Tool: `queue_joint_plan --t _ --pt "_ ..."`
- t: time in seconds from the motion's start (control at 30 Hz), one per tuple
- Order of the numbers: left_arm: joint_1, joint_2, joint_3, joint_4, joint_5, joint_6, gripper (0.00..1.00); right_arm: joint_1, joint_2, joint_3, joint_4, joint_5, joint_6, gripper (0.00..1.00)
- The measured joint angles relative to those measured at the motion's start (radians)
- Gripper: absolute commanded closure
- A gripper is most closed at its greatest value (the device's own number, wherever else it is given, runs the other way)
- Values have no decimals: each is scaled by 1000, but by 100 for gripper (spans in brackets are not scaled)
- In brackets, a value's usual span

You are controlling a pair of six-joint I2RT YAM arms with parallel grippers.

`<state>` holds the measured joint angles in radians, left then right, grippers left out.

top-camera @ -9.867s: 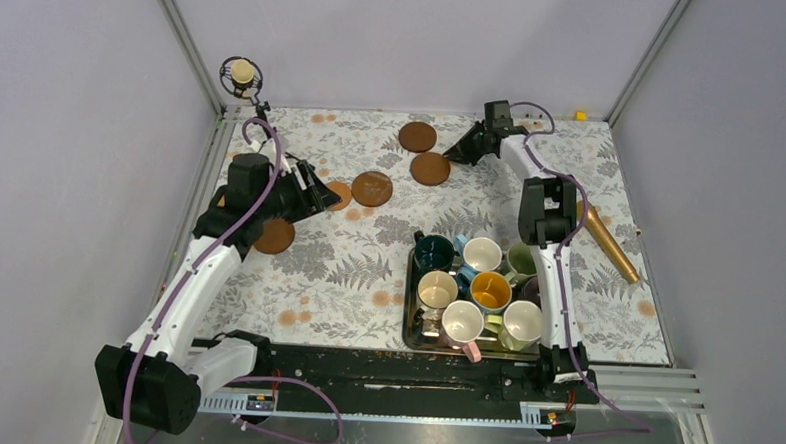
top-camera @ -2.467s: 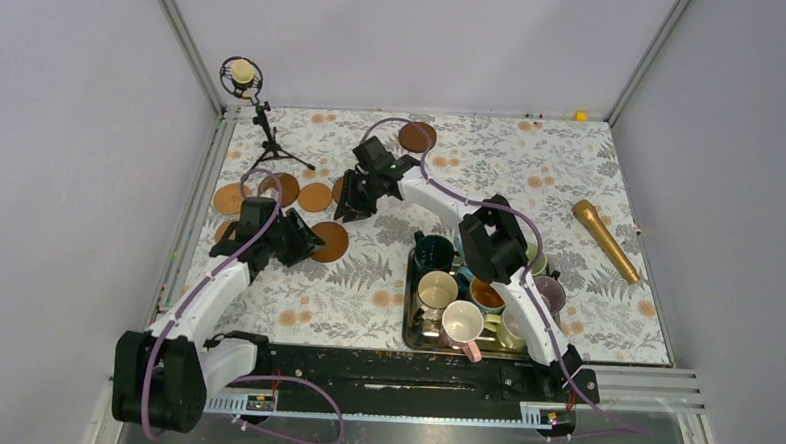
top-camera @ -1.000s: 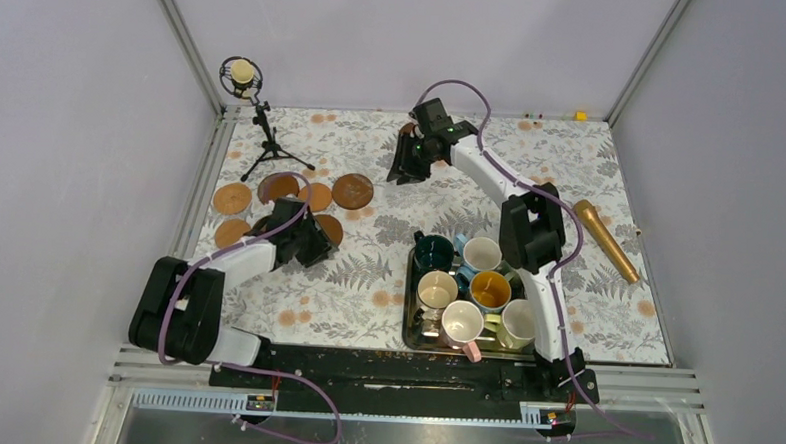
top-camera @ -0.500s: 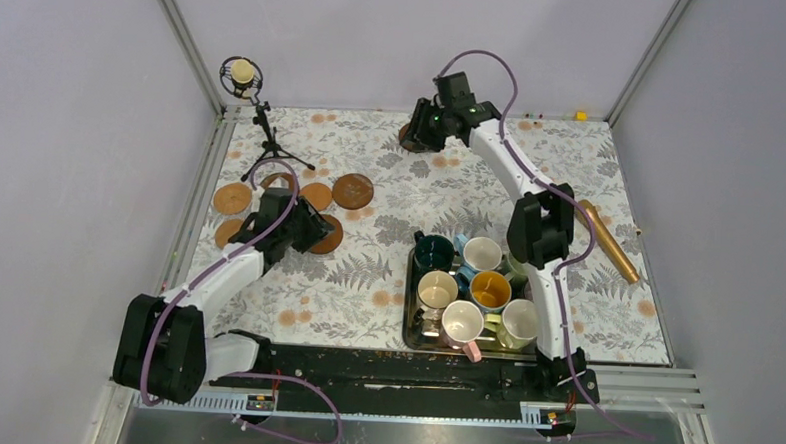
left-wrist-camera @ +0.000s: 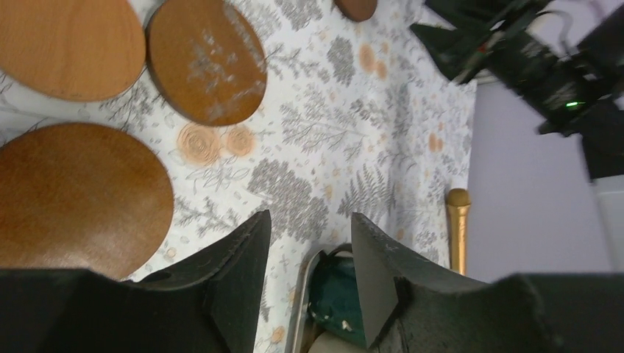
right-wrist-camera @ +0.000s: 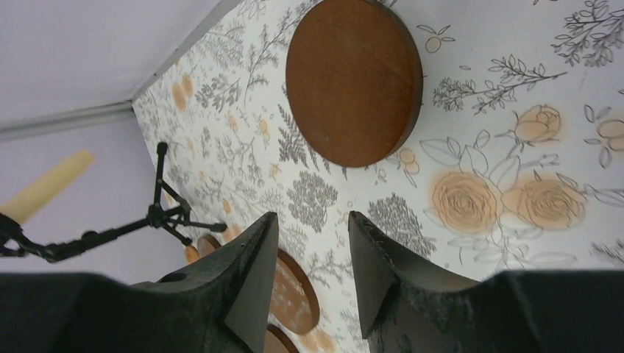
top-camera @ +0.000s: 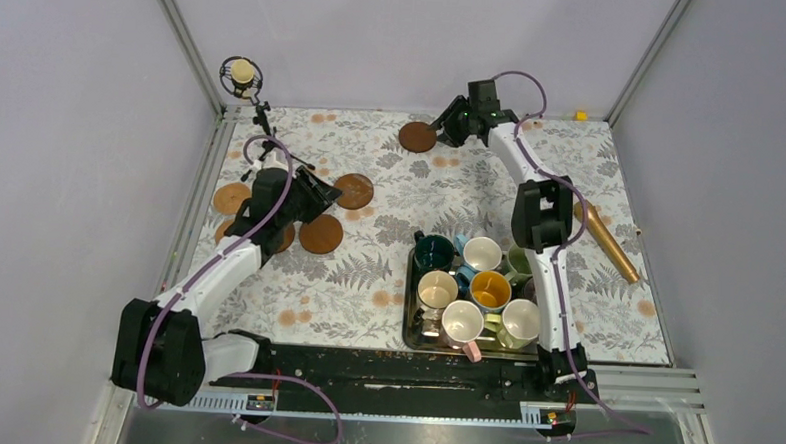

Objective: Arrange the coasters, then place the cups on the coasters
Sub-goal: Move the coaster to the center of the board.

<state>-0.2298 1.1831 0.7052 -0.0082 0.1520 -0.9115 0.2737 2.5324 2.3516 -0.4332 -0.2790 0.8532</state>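
Observation:
Several brown coasters lie on the left of the floral cloth, among them one [top-camera: 353, 190] at the group's right, one [top-camera: 320, 233] at its front and one [top-camera: 232, 197] at its left. A lone coaster [top-camera: 416, 136] lies at the back. My left gripper [top-camera: 328, 192] hovers open over the group; its wrist view shows four coasters [left-wrist-camera: 77, 198] [left-wrist-camera: 206, 59] [left-wrist-camera: 70, 44] and nothing between the fingers. My right gripper [top-camera: 443, 125] is open and empty just right of the lone coaster [right-wrist-camera: 353, 81]. The cups, such as the dark green [top-camera: 434, 254], white [top-camera: 482, 254] and yellow-orange [top-camera: 490, 288] ones, stand together in the steel tray [top-camera: 408, 308].
A small microphone on a tripod [top-camera: 241, 72] stands at the back left corner, its legs [right-wrist-camera: 158, 217] showing in the right wrist view. A gold hand microphone [top-camera: 606, 241] lies at the right. Metal frame rails border the cloth.
My right gripper has drawn back to the right, off the lone back coaster. My left gripper has come down and swung toward the back, uncovering the front coaster. The right jaws have widened slightly.

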Motion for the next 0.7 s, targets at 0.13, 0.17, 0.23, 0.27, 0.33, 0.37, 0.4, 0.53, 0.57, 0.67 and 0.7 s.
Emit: queue_joint_plan --t 0.13,0.17,0.23,0.27,0.33,0.37,0.4,0.53,0.57,0.67,0.7 --pt "4 48 27 87 -10 -12 53 -2 57 6 51 -22 82 54" --pt "5 84 53 116 -10 -18 53 -1 66 6 55 -33 92 54" --pt "10 183 126 188 -5 -35 53 -1 67 -3 64 -50 93 53" --pt "13 243 172 227 1 -44 53 -1 59 -18 78 -58 86 53" --pt "15 359 272 277 8 -57 53 -1 31 -59 85 -63 61 51" --pt "15 422 333 299 11 -62 53 -1 13 -82 80 -59 44 50" --pt "16 486 394 322 13 -68 54 -2 -15 -114 74 -51 25 50" --pt "16 683 566 415 22 -117 56 -8 -119 -228 101 -43 9 52" --pt "16 731 605 435 26 -135 56 -10 -132 -241 115 -43 12 53" --pt "11 890 740 484 33 -186 56 -21 -132 -240 167 -55 46 55" --pt "9 927 770 495 34 -194 56 -26 -125 -235 175 -59 61 55"
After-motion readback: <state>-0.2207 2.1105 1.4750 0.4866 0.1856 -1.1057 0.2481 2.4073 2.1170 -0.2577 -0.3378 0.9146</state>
